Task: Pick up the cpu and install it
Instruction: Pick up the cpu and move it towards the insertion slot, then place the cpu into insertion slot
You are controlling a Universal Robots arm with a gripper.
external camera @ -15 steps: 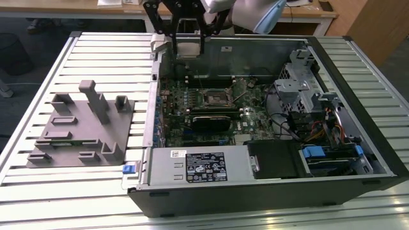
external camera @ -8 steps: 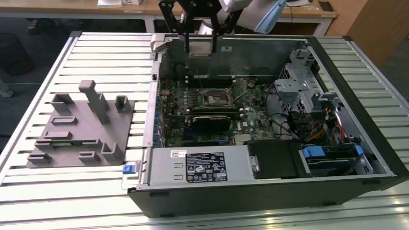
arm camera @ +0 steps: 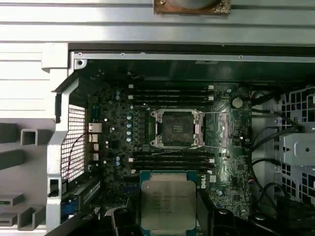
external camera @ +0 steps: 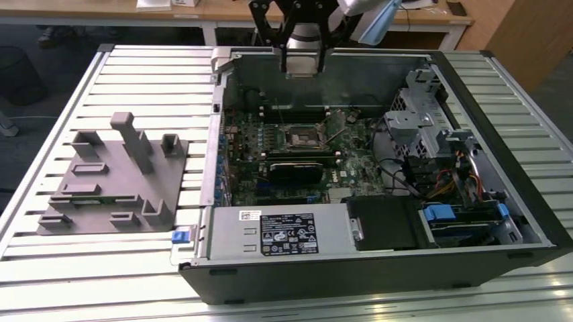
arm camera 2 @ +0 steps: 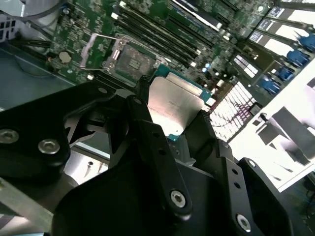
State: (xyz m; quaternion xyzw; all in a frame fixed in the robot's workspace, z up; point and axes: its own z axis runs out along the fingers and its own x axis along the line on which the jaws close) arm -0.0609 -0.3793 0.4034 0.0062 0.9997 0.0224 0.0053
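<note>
The cpu (arm camera 2: 174, 105) is a small square chip with a pale silvery top on a green edge, and my gripper (arm camera 2: 172, 115) is shut on it, one black finger on each side. It hangs above the motherboard, short of the black socket (arm camera: 177, 129), whose metal frame stands open. The first wrist view has the cpu (arm camera: 167, 204) held apart from the socket, over the memory slots. In the exterior view my gripper (external camera: 302, 67) hovers over the far wall of the open computer case (external camera: 501, 121), and the socket (external camera: 302, 137) lies below it in the middle of the board.
A grey plastic holder (external camera: 117, 181) with upright posts lies on the slatted table at the exterior view's left. A grey metal box with a white label (external camera: 282, 231) fills the case's near side. Drive cages and cables (external camera: 439, 147) crowd the exterior view's right.
</note>
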